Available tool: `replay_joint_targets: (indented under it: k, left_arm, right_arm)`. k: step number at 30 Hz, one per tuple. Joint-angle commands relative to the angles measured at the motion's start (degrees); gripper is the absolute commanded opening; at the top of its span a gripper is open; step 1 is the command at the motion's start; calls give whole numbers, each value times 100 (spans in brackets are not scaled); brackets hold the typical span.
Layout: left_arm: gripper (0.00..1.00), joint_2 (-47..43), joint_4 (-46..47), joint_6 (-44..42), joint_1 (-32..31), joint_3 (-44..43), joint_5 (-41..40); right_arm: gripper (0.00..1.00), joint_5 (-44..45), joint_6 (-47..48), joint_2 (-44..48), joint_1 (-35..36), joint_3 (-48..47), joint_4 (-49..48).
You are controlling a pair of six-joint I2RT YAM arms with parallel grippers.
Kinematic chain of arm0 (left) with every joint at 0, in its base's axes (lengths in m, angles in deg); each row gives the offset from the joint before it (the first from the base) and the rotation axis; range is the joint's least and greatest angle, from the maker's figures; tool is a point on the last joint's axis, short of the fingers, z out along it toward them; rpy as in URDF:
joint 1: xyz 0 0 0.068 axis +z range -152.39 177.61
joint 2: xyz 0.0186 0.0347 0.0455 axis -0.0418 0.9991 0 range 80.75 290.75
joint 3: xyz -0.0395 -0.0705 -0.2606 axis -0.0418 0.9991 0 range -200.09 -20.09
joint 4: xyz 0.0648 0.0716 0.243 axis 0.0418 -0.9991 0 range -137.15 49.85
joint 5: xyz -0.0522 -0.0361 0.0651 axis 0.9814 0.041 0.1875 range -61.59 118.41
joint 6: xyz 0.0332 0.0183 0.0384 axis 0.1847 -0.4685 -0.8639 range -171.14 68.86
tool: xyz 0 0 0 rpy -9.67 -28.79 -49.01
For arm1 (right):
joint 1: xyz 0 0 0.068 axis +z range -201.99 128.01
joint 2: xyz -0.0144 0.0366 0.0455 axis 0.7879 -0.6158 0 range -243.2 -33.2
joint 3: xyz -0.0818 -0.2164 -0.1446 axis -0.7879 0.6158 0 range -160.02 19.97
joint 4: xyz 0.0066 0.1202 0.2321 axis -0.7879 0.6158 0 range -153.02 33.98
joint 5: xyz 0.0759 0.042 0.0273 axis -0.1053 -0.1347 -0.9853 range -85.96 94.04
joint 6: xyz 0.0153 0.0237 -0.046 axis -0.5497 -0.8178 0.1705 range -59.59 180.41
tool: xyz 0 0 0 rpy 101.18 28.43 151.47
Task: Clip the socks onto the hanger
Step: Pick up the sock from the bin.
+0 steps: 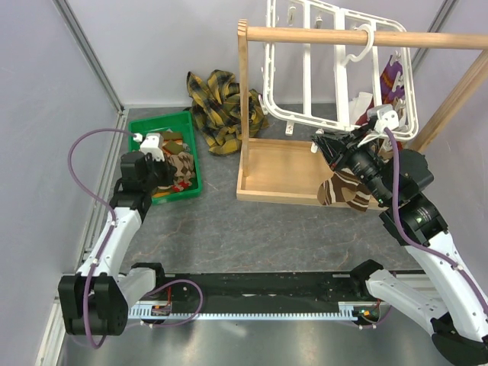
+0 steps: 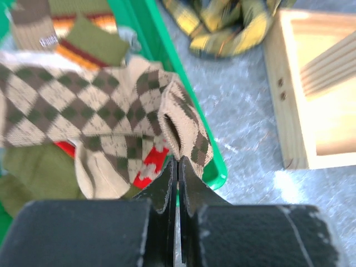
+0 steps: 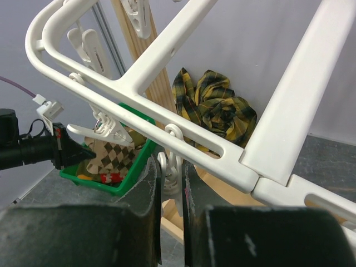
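The grey counter (image 1: pixel 252 236) carries a wooden rack (image 1: pixel 305 34) at far right. The hanger (image 1: pixel 341 84) hangs tilted from the rack's rod by its hook. It looks like light, stiff plastic hung free, so I judge it will swing or twist under any push.

A plaid cloth (image 1: pixel 221 107) lies crumpled at the far middle. To its left is the green bin (image 1: pixel 164 118), which holds most of the socks. An argyle sock (image 2: pixel 111 105) is spread on top, with olive striped socks (image 2: pixel 94 44) under and beside it. Another brown patterned sock (image 1: pixel 347 191) dangles at the right, over the near edge of the rack's tray, just under the right arm.

These socks are light, limp knit with a grippy surface. They will sag, fold and drag their neighbours along. The best hold is probably a pinch at the cuff or an outer edge, so the rest hangs free and a short tab stands out for a clip.

The left tool (image 2: pixel 177 167) is narrowed to a slit over the bin's right wall and appears to pinch a raised fold of the argyle sock.

The right tool (image 3: pixel 171 183) is also narrow, its fingers close on either side of a small white clip (image 3: pixel 168 167) under the hanger's frame. No fabric lies along either finger. The clip is small and sprung and is held between the fingers.
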Motion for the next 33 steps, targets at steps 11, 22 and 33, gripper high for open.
replay_joint_targets:
  k: [11,22,33]
  left_arm:
    - [2,-734,-1390,-934,-721,-2051,-525]
    - [2,-699,-2655,-1444,-1135,-3456,-8]
    - [2,-321,-3578,-1375,-2207,-4485,1266]
  right_arm:
    - [0,-323,-82,-168,12,-229,126]
    - [0,-385,-135,-160,4,-256,135]
    - [0,-473,-135,-230,12,-335,126]
